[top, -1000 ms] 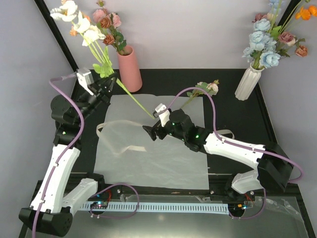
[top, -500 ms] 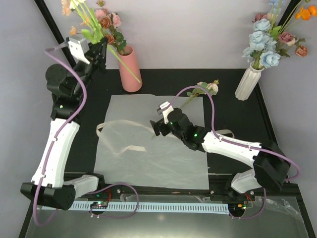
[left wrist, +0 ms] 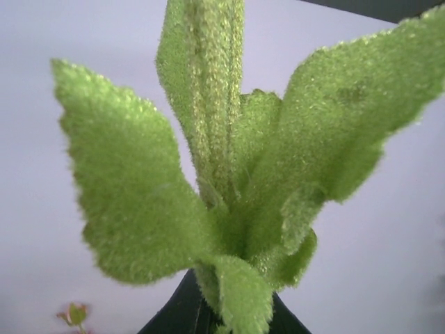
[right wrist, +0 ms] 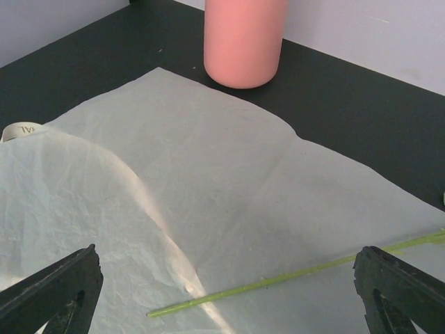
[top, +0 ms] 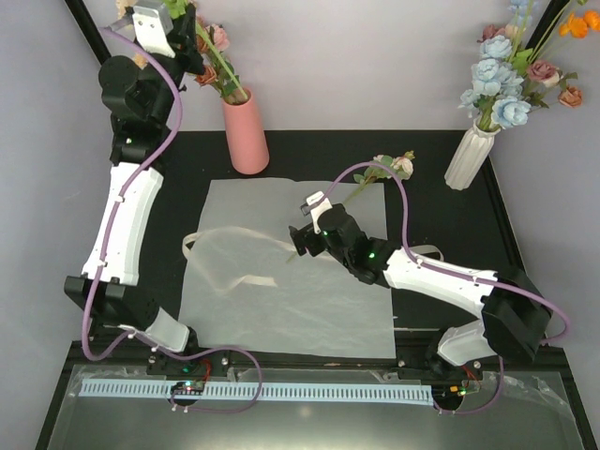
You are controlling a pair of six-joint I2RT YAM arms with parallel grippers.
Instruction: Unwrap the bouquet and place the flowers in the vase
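A salmon-pink, smooth matte cylinder vase [top: 247, 133] stands upright on the black table top [top: 319, 155], just beyond the far left corner of a spread sheet of cream-white translucent wrapping paper [top: 309, 291]; thin green-stemmed artificial flowers [top: 214, 39] in pink and peach, with small dark leaves, rise from its mouth; the left gripper [top: 186, 30], raised high above and to the left of the vase, is clamped on more of the flowers, whose slender stems [top: 225, 73] slant down to the rim, though whether their ends sit inside cannot be told; its wrist view is filled with fuzzy, velvety green leaves [left wrist: 229, 174], pointed and ribbed, sprouting from between the dark fingers [left wrist: 177, 316] at the bottom edge. The paper lies flat, softly creased and crinkled; a narrow cream ribbon [right wrist: 19, 129] with printed letters curls at its left edge. One flower lies apart, its cream-pink blooms [top: 401, 165] on the bare table past the paper's far right corner, its smooth light-green stem [right wrist: 299, 273] running straight across the sheet; the right gripper [top: 298, 242] hovers low over that stem with jaws spread wide, holding nothing, one black finger [right wrist: 49, 289] to each side. At the far right a white ribbed narrow-necked vase [top: 469, 155] holds pale-blue, mauve and orange flowers [top: 502, 84].
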